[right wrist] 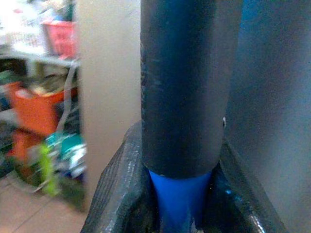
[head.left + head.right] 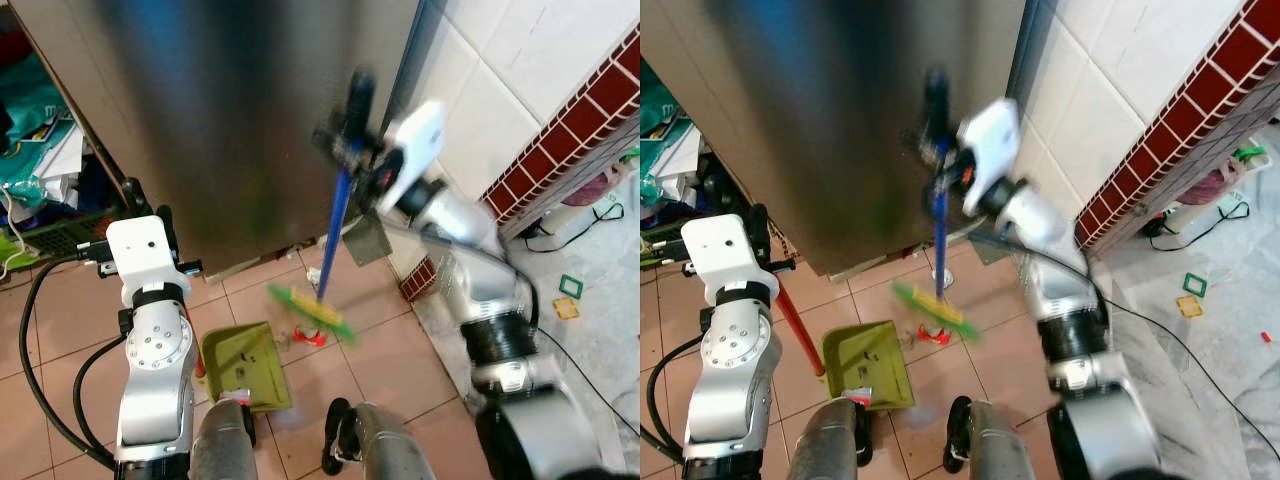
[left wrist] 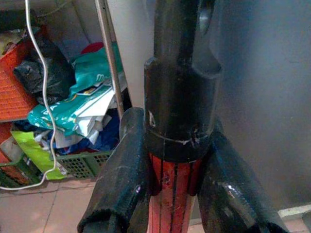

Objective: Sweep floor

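My right gripper (image 2: 350,150) is shut on the black grip of a blue-handled broom (image 2: 336,225). The broom's green and yellow head (image 2: 312,313) is blurred just above the tiled floor (image 2: 390,355). A small red bit of debris (image 2: 314,338) lies under the head. To its left a green dustpan (image 2: 246,366) rests on the tiles. The dustpan's red handle (image 2: 797,322) rises to my left gripper (image 3: 170,194), which is shut on it just below its black cap (image 3: 180,97).
A dark steel fridge (image 2: 230,110) stands straight ahead. A white tiled wall (image 2: 500,90) with a red brick band (image 2: 570,140) runs on the right. Shelves with bags and a green crate (image 2: 40,170) crowd the left. Cables (image 2: 45,380) hang by my left arm.
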